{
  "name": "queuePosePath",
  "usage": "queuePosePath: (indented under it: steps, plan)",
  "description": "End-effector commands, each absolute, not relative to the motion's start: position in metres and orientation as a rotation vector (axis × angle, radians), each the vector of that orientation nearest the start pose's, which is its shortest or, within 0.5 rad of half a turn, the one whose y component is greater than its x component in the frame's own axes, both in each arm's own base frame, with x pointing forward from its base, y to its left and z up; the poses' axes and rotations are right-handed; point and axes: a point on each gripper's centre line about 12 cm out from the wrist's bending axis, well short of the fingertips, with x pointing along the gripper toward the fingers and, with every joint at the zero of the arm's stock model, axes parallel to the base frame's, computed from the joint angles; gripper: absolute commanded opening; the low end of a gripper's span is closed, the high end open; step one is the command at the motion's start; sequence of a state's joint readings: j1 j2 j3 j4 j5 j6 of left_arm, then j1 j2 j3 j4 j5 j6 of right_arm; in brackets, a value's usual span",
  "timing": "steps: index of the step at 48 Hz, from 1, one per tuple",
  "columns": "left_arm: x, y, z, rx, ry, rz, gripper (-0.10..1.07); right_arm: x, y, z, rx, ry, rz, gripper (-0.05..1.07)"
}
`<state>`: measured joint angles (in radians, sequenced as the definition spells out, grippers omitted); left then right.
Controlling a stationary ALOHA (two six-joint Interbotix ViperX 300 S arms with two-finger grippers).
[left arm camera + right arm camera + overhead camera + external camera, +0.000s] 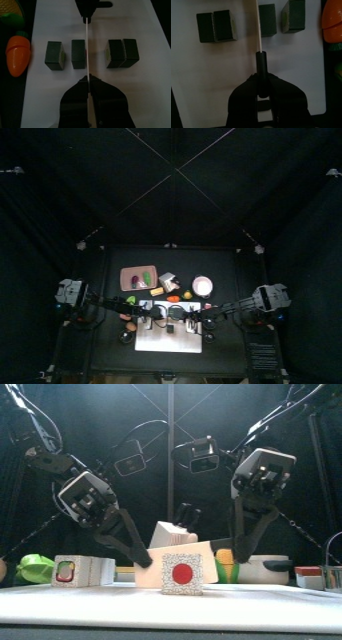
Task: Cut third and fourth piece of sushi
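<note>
Four dark sushi pieces lie in a row on the white cutting board (47, 100), two touching and two apart. The left wrist view shows one pair (65, 54) and the two single pieces. A knife with a thin pale blade (87, 45) lies across the row, in the gap between the pair and the single pieces. My right gripper (260, 75) is shut on the knife's black handle (260, 62), and the blade (256, 25) runs between the second piece (223, 26) and the third piece (266, 19). My left gripper (87, 80) is shut at the blade's far end.
An orange toy carrot (17, 52) lies off the board's edge beside a green-yellow toy (13, 20). Behind the board (170, 340) are a pink tray (138, 278) and a white pot (203, 286). In the front view a white block with a red centre (182, 571) stands close.
</note>
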<state>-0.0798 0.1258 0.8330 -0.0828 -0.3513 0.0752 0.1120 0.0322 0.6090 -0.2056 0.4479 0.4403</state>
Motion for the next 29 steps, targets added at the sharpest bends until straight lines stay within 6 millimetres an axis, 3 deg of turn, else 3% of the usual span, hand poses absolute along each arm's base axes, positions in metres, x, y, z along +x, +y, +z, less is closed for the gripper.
queuePosePath:
  steps: [1, 19, 29]
  plan:
    - [0.373, -0.028, 0.127, 0.028, 0.534, -0.053, 0.35, 0.370, 0.027, 0.170, 0.134, 0.976, -0.109, 0.31]
    - [0.371, -0.041, 0.154, 0.048, 0.448, -0.095, 0.35, 0.364, 0.034, 0.178, 0.129, 0.959, -0.088, 0.31]
    - [0.369, -0.052, 0.157, 0.065, 0.422, -0.132, 0.35, 0.362, 0.046, 0.190, 0.118, 0.923, -0.053, 0.31]
